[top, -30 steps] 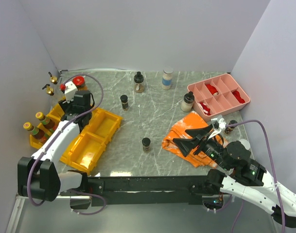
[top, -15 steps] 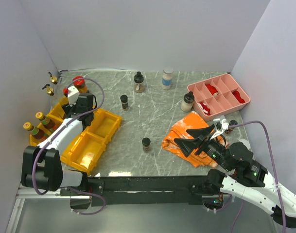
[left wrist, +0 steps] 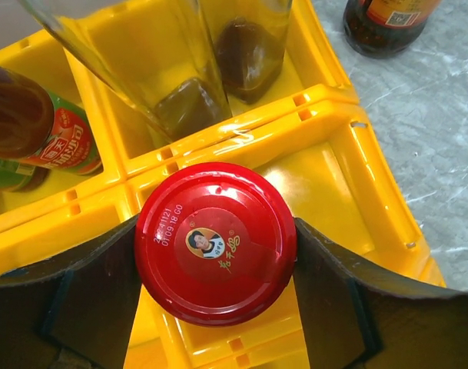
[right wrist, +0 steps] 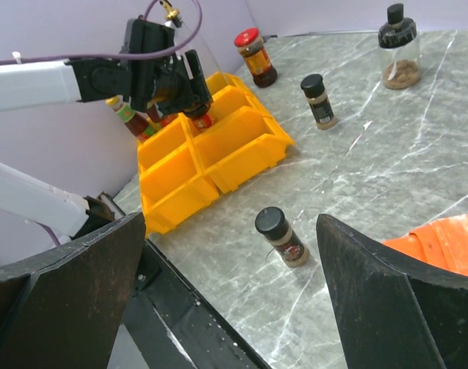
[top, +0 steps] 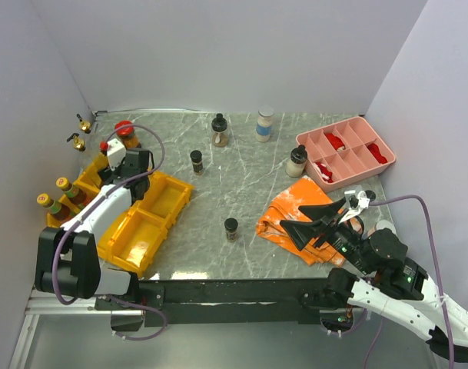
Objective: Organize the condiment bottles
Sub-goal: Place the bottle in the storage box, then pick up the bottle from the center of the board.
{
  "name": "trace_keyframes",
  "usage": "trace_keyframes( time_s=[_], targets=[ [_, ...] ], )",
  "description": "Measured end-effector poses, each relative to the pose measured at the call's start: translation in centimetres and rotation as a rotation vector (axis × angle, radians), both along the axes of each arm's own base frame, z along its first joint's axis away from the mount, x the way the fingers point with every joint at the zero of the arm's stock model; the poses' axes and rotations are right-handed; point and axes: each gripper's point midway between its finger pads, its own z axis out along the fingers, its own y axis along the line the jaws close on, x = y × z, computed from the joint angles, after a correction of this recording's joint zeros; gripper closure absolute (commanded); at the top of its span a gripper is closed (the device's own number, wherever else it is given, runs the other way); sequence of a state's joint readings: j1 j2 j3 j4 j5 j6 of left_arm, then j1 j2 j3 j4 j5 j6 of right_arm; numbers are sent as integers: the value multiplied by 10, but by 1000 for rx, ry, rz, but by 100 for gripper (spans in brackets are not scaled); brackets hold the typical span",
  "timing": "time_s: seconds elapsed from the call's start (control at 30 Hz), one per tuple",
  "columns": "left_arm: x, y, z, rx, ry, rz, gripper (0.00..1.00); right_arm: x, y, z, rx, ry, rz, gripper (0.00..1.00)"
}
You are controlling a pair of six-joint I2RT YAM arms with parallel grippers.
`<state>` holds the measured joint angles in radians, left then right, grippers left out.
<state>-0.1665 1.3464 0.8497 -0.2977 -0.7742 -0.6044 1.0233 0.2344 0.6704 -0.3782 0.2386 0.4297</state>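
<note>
My left gripper [left wrist: 216, 257] is letting go of a red-lidded jar [left wrist: 216, 242], with a finger against each side of the lid. The jar stands in a compartment of the yellow bins [left wrist: 349, 161]. From the right wrist view the same jar [right wrist: 203, 120] shows under the left gripper [right wrist: 189, 94]. Two sauce bottles [left wrist: 34, 131] and two glass bottles [left wrist: 249, 46] stand in the back bins. My right gripper [right wrist: 234, 254] is open above the table, and a black-capped spice bottle [right wrist: 280, 235] stands between and beyond its fingers. Other bottles stand around the table: a second red-lidded jar [top: 124, 128], a black-topped jar [top: 220, 131], a white-topped jar [top: 265, 123].
A pink divided tray [top: 349, 131] sits at the back right beside an orange cloth [top: 291, 201]. Two gold-spout bottles [top: 81, 131] stand against the left wall. More small bottles [top: 197, 161] [top: 297, 161] stand mid-table, and one [top: 368, 197] is close to the right arm.
The left gripper has moved down with the jar in it. The right arm has drifted a little right and nearer, staying open.
</note>
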Motion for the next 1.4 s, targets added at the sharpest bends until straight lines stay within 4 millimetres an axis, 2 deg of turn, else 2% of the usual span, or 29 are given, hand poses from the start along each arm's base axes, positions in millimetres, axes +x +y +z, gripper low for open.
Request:
trace_keyframes(
  time_s=[0.1, 0.2, 0.27, 0.4, 0.67, 0.83, 0.93, 1.2, 1.3, 1.4],
  targets=[
    [0, 0, 4, 1, 3, 2, 6, 0, 0, -2, -8, 5, 0, 0],
    [9, -1, 26, -7, -49, 1, 0, -1, -1, -1, -7, 4, 0, 0],
    [14, -1, 44, -10, -94, -4, 3, -1, -1, -1, -7, 4, 1, 0],
    [21, -5, 83, -21, -172, -33, 4, -1, -1, -1, -6, 4, 1, 0],
    [43, -36, 127, -59, -215, -259, 1, 1, 3, -2, -12, 7, 4, 0],
    [79, -55, 150, -50, -237, -376, 1, 4, 8, -3, -23, 12, 3, 0],
    [110, -61, 146, -29, -212, -403, 1, 6, 9, -2, -24, 8, 0, 0],
    [171, -55, 87, 37, -60, -374, 2, 13, 18, -8, -68, 8, -5, 0],
    [185, -45, 79, 42, -43, -358, 2, 15, 20, -9, -81, 6, -6, 0],
    [191, -27, 81, 40, -47, -335, 2, 15, 20, -8, -80, -3, -6, 0]
  ],
)
